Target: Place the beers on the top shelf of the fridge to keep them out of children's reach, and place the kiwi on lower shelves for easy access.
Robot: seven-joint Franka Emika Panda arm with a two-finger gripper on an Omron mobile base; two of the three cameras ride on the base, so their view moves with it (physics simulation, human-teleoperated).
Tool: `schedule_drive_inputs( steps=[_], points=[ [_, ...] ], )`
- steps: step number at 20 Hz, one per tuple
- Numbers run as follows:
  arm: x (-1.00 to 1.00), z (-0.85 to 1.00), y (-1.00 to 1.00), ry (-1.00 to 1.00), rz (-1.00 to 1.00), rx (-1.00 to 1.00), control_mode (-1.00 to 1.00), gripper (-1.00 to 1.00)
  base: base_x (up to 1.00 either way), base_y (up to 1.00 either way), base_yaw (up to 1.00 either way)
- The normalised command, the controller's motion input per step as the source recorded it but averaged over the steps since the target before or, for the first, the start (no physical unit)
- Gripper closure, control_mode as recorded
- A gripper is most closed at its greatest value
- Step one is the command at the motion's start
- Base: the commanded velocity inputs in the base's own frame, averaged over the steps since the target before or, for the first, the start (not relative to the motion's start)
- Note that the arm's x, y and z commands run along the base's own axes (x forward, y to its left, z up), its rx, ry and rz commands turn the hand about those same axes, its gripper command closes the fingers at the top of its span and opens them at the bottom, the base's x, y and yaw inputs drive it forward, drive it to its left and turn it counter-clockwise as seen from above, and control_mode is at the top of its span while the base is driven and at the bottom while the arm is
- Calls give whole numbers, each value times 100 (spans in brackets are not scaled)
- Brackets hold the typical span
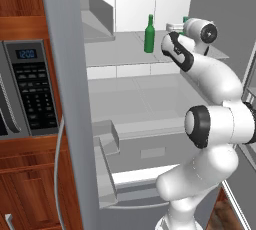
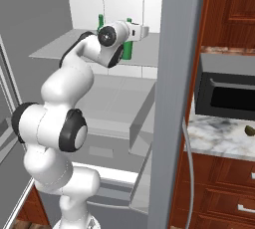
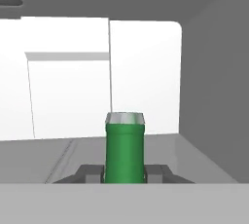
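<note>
Fridge (image 1: 70, 124) stands open, its grey door edge near the cameras. The white arm (image 1: 215, 124) rises folded, elbow bent, and reaches forward into the cavity at the height of the top shelf (image 1: 120, 49). The claw (image 3: 124, 173) is level, clenched on the neck of a green beer bottle (image 3: 125, 147), fingers (image 3: 90, 173) pressed against either side. The hand view shows this grasp, with the white back wall beyond. From the left base view a second beer bottle (image 1: 149, 35) stands upright on the top shelf, left of the claw. On the marble counter in the right base view lies the kiwi (image 2: 249, 131), well right of the claw, beside the black oven (image 2: 226, 91).
</note>
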Motion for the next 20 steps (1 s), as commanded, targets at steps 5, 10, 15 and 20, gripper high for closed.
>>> schedule_drive_inputs(
  steps=[5,10,15,20],
  points=[
    [38,-1,0,-1,0,0,-100,100,0,0,0],
    [11,6,0,-13,0,0,-100,100,0,0,0],
    [0,13,0,-17,0,0,-100,100,0,0,0],
    [4,0,-1,-3,0,0,-100,100,0,0,0]
  ],
)
